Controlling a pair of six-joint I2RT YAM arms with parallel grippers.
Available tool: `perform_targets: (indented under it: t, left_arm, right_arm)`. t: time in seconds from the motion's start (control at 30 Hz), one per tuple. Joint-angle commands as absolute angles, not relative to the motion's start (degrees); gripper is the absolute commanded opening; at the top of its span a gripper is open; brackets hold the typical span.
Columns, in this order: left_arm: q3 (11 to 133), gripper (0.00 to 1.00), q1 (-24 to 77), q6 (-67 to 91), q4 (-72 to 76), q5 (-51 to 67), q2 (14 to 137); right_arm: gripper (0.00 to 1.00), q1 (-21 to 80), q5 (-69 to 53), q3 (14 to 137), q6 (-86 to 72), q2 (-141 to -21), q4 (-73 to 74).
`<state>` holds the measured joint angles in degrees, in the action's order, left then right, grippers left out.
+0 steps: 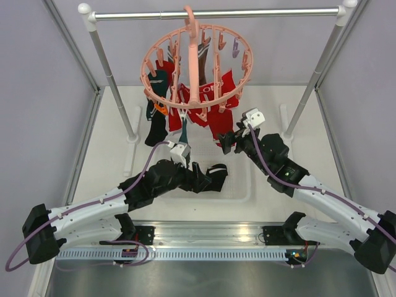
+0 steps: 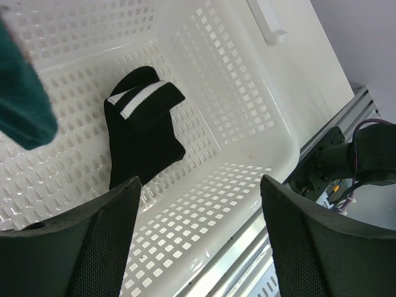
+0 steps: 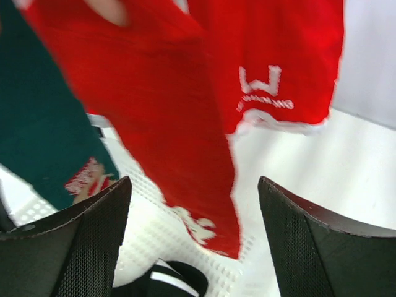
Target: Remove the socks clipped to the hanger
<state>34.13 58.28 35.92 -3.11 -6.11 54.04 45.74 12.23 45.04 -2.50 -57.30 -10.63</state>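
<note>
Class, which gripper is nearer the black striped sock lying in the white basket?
Left. The left gripper hovers above the black striped sock in the basket; the right gripper is higher, among the hanging red socks.

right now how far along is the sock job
Done: one black striped sock lies in the basket. In hand: nothing. The left gripper is open over the basket, and the right gripper is open facing the red socks. Left: those, a teal sock and others hang from the hanger.

Left arm, right arm: white link shells, black joints, purple cable each. Pincer fingers black, mesh-textured.
</note>
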Motion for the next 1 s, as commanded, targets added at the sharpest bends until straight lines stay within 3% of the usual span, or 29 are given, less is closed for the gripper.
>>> perform_targets:
  t: [0.0, 0.3, 0.5, 0.6, 0.63, 0.7, 0.8, 0.97]
  left_arm:
    - [34.2, 0.81, 58.5, 34.4, -3.1, -7.5, 53.2]
    - [34.7, 0.82, 58.5, 34.2, -2.9, -7.3, 54.5]
    - [35.3, 0.82, 58.5, 34.3, -2.2, -7.4, 55.4]
    - [35.4, 0.82, 58.5, 34.5, -1.3, -7.2, 55.8]
    - [35.6, 0.82, 58.5, 34.5, -1.1, -7.2, 55.9]
    - [35.8, 0.82, 58.5, 34.7, -0.3, -6.8, 56.3]
    - [35.8, 0.82, 58.5, 35.4, 1.8, -6.2, 56.7]
    - [35.4, 0.84, 58.5, 36.8, 5.8, -5.4, 56.4]
  right_arm:
    - [0.86, 42.6, 6.5, 43.7, -4.7, -57.7, -14.2]
    - [0.89, 40.2, 2.0, 40.6, -5.7, -60.2, -17.3]
    - [0.84, 37.7, -1.8, 38.7, -8.6, -63.3, -20.5]
    - [0.66, 36.8, -3.8, 38.3, -10.4, -63.6, -21.5]
    - [0.5, 36.8, -4.1, 38.3, -10.8, -63.5, -21.5]
    - [0.28, 36.7, -5.0, 38.6, -12.1, -62.7, -21.4]
    - [0.12, 36.7, -6.1, 39.3, -13.9, -60.9, -19.6]
    - [0.02, 36.7, -9.8, 40.6, -17.0, -57.1, -15.2]
